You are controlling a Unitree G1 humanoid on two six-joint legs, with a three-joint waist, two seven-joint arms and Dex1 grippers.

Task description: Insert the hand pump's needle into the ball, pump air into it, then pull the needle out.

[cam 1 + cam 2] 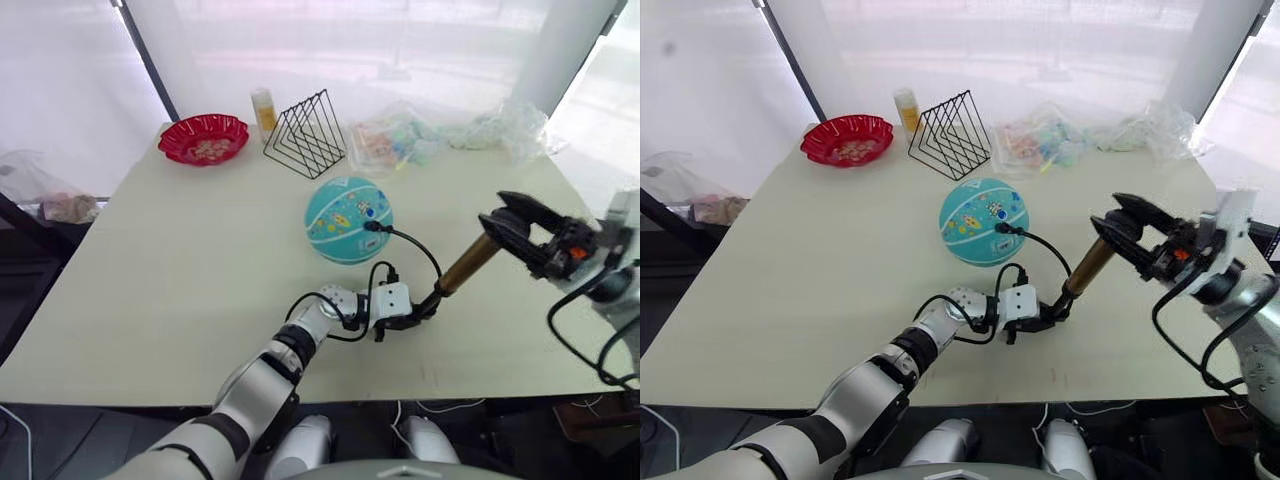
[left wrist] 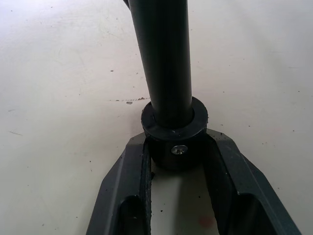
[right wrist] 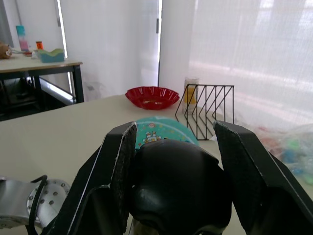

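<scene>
Left end effector (image 1: 425,312) clamps hand pump (image 1: 466,264) base, right (image 1: 520,230) grips handle — wire rack (image 1: 306,134) behind ball (image 1: 348,219).

Needle (image 1: 368,226) tip hidden at ball (image 1: 347,219); pump handle (image 3: 178,181) mostly hidden by right fingers (image 3: 116,169).

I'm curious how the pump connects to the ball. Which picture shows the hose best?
Either head view. There the thin black hose arcs from the hand pump base to the teal ball. The right wrist view shows the ball behind the pump's handle.
</scene>
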